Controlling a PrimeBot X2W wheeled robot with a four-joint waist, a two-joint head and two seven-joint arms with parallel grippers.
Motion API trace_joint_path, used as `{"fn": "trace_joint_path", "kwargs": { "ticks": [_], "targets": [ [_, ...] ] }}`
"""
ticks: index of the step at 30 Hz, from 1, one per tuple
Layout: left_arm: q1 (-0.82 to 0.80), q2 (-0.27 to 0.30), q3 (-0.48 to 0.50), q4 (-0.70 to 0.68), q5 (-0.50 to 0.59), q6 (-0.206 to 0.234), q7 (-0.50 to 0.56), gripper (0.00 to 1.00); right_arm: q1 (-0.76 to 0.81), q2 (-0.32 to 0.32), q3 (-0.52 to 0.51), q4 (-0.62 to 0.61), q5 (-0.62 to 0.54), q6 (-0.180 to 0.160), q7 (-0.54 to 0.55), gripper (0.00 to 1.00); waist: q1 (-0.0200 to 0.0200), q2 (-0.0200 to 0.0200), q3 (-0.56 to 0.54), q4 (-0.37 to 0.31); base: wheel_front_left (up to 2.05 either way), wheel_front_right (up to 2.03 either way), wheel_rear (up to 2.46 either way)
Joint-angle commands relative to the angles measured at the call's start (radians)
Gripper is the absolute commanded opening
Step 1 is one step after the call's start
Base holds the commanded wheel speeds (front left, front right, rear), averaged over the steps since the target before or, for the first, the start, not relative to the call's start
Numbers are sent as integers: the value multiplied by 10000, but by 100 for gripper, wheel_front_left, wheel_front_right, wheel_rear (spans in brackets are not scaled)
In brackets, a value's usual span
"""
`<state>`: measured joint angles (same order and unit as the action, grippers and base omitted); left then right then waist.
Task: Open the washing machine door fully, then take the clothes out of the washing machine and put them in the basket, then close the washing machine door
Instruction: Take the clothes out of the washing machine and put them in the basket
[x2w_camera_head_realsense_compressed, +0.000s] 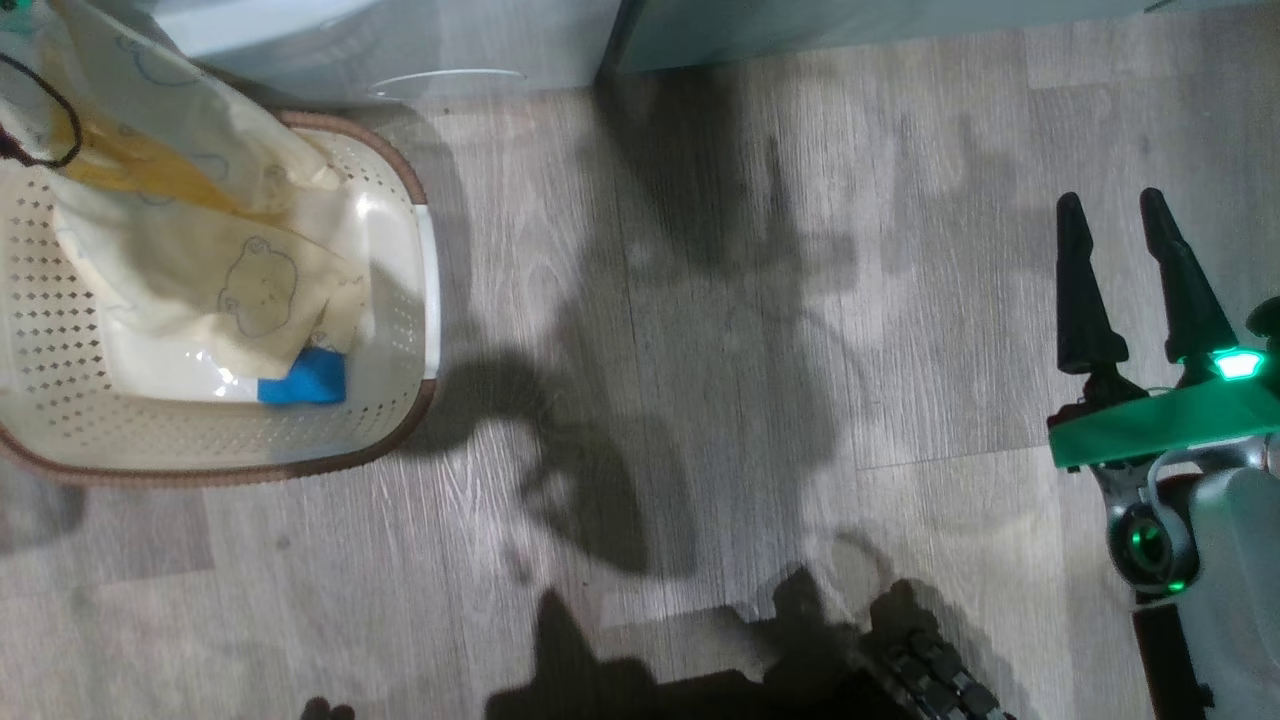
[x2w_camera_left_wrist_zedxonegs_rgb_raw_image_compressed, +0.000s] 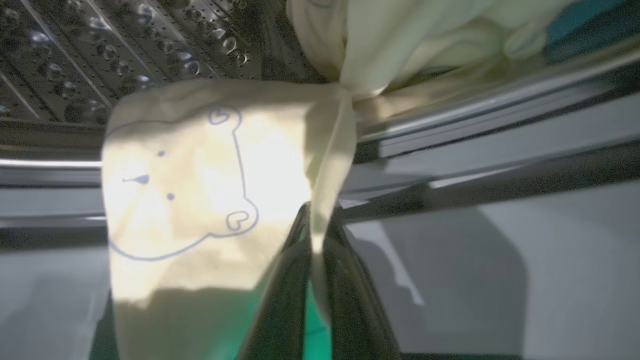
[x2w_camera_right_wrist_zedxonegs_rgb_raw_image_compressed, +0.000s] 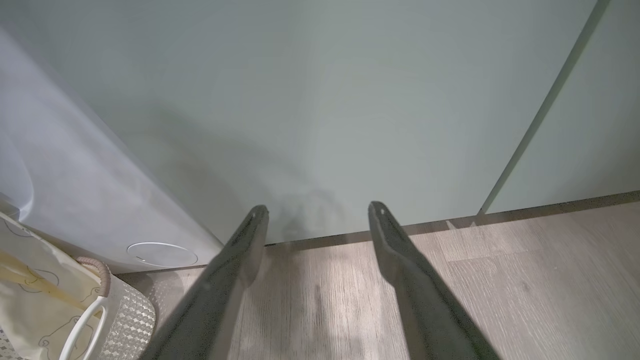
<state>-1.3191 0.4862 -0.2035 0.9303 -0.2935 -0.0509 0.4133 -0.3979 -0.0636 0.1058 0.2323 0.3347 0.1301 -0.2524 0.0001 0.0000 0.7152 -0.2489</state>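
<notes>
The floor (x2w_camera_head_realsense_compressed: 950, 150) is laid in pale grey wood-grain planks, with joints running both lengthwise and across. Along its far edge stand flat, matt sage-green cabinet fronts (x2w_camera_right_wrist_zedxonegs_rgb_raw_image_compressed: 325, 100), split by a thin dark seam (x2w_camera_right_wrist_zedxonegs_rgb_raw_image_compressed: 542, 107). A narrow dark strip runs where they meet the floor. Strong light throws large, dark, soft-edged shadows (x2w_camera_head_realsense_compressed: 620, 500) across the middle planks.

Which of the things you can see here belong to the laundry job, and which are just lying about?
Job in hand:
- clothes, one piece pinched in the shut left gripper, more in the basket
- washing machine

Just there:
- sage-green cabinet fronts
- wooden floor
- right gripper, open and holding nothing
</notes>
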Motion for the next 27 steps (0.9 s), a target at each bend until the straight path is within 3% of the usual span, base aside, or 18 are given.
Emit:
{"fn": "trace_joint_path", "kwargs": {
  "ticks": [1, 9, 17, 27],
  "targets": [
    [-149, 615, 101, -38, -5, -2, -37, 0, 31, -39, 153, -249, 70, 6, -94, 100, -1, 0, -43, 15, 0, 0, 0],
    [7, 528, 85, 64, -161, -102, -894, 0, 183, -77, 88, -195, 57, 6, -94, 100, -1, 0, -461, 169, 0, 0, 0],
    [1810, 145, 436, -693, -922, -249, -1880, 0, 706, -163, -116, -109, 30, 6, -94, 100, -1, 0, -1519, 555, 0, 0, 0],
    [5751, -795, 1190, -3465, -1978, 590, -2861, 0, 1383, -392, -184, -15, -11, 6, -94, 100, -1, 0, -2780, 1163, 0, 0, 0]
  ]
}}
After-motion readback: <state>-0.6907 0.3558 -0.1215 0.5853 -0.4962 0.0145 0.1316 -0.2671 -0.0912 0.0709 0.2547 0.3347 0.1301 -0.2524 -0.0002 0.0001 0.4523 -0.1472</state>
